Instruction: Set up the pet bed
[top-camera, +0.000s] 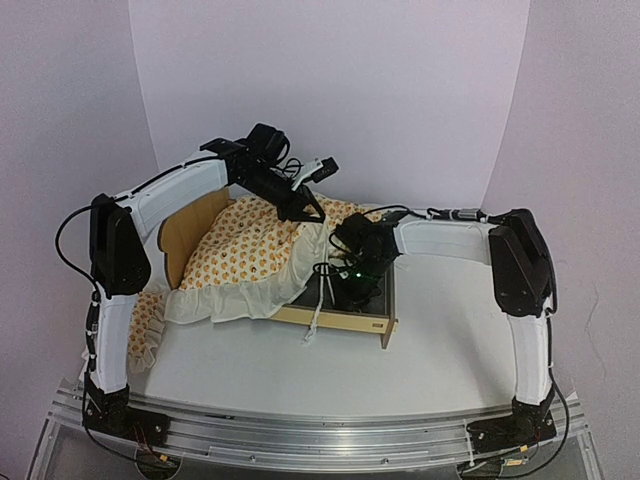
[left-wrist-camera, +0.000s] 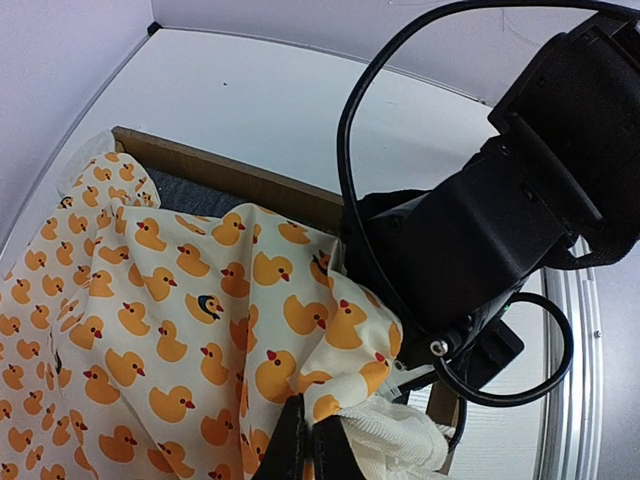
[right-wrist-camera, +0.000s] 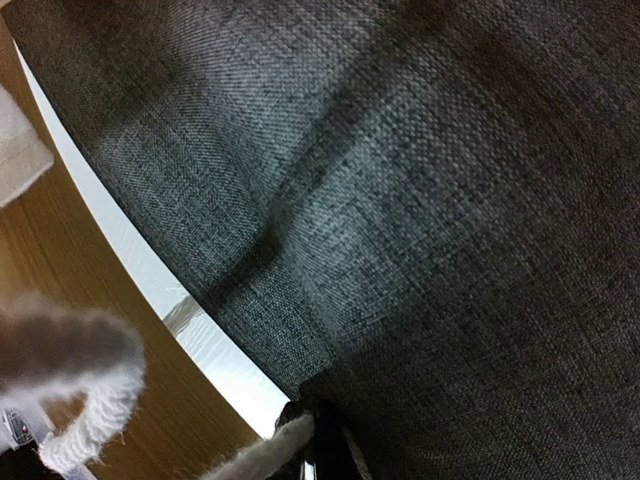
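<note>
A cushion (top-camera: 250, 255) on the pet bed (top-camera: 345, 320)

No legible text, labels, brands, numbers or signs in any view

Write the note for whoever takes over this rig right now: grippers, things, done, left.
Left gripper: shut on the duck-print cushion, holds one edge above the pet bed.
Right gripper: shut, tips down on the grey base panel; a white tie lies at them, grip unclear.
Done: cushion draped over the frame's headboard end.
Left: base panel bare at the other end, cushion not flat; matching ruffled piece, likely the pillow, on the table by the headboard.
</note>
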